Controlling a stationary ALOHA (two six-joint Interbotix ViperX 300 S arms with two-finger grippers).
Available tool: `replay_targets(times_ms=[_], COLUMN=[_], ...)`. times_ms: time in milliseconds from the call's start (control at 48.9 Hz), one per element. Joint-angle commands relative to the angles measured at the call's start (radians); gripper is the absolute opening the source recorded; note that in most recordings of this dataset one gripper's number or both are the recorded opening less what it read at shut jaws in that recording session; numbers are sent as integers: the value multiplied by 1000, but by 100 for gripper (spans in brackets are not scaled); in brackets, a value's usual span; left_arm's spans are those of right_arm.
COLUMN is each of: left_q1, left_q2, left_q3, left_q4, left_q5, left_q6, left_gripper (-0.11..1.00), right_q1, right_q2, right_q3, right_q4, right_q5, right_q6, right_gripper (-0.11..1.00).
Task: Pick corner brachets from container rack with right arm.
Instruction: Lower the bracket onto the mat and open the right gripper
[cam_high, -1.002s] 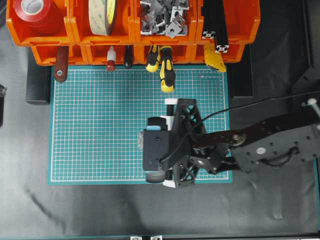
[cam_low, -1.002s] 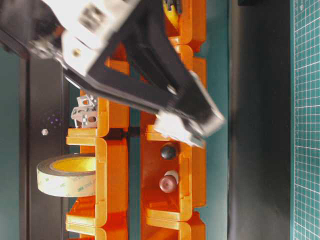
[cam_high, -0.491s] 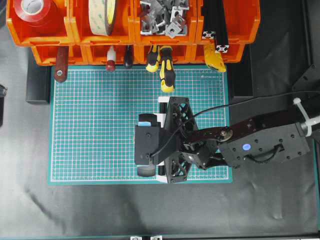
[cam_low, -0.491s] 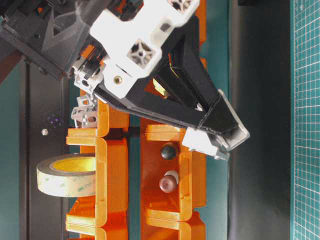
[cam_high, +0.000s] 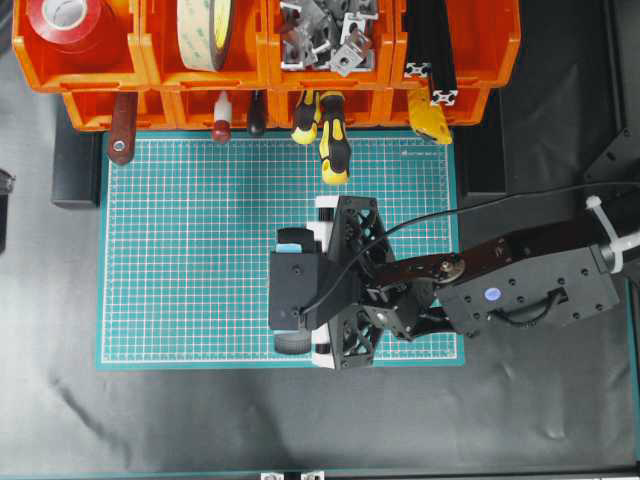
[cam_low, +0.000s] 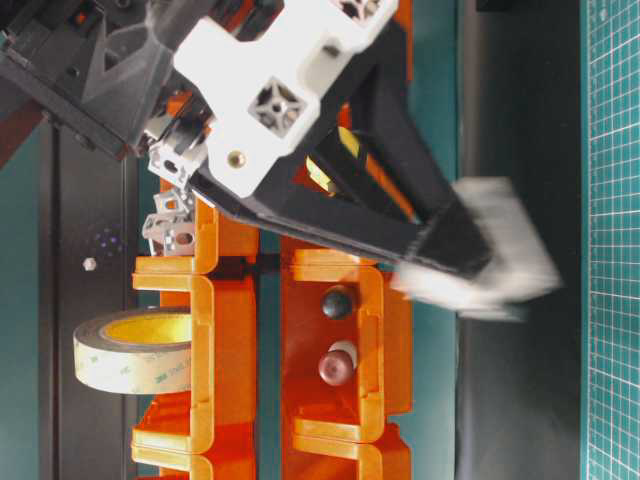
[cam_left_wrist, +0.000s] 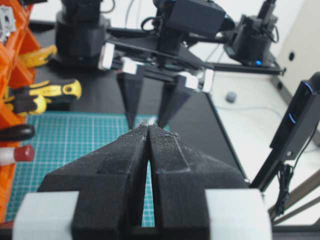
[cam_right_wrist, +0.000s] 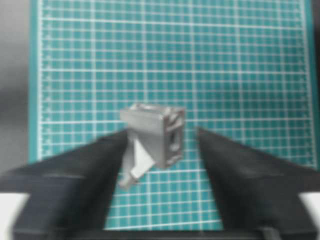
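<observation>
Here, corner brachet (cam_right_wrist: 156, 136) sits between the right end effector's (cam_right_wrist: 159, 150) parted fingers — over the mat (cam_right_wrist: 240, 65)

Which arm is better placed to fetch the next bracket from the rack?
Right. Its hand is open over the green mat, a corner bracket between its fingers. The left hand is shut, farther from the orange rack.

Shiny plastic bins, matte everything else

The orange container rack (cam_high: 200, 70) looks like glossy plastic, the corner brachet (cam_right_wrist: 157, 132) is dull brushed grey metal, the green mat (cam_high: 200, 250) is matte, and the left gripper (cam_left_wrist: 148, 131) fingers look rough black.
</observation>
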Motion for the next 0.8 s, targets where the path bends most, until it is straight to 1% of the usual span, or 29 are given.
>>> replay_targets(times_ms=[0, 61, 123, 327, 511, 613, 777], left_q1=[2, 2, 2, 2, 2, 2, 2], left_q2=[12, 14, 14, 11, 12, 11, 5], left_q3=[-26, -26, -26, -28, -26, -28, -29], left_q4=[3, 3, 3, 3, 3, 3, 3], left_q5=[-5, -5, -5, -5, -5, -5, -5], left_q6=[-2, -2, -3, -2, -2, -2, 2], left_gripper=[0, 0, 0, 0, 0, 0, 0], right_q1=[2, 2, 3, 3, 9, 21, 46], right_q2=[-12, -11, -11, -12, -40, -97, -238], right_q3=[-12, -15, -15, -12, -11, 2, 51], right_q4=[5, 11, 11, 11, 3, -6, -31], right_q5=[-12, -12, -14, -20, -14, 20, 98], right_q6=[3, 12, 23, 52, 52, 52, 52], right_gripper=[66, 79, 85, 84, 84, 84, 84])
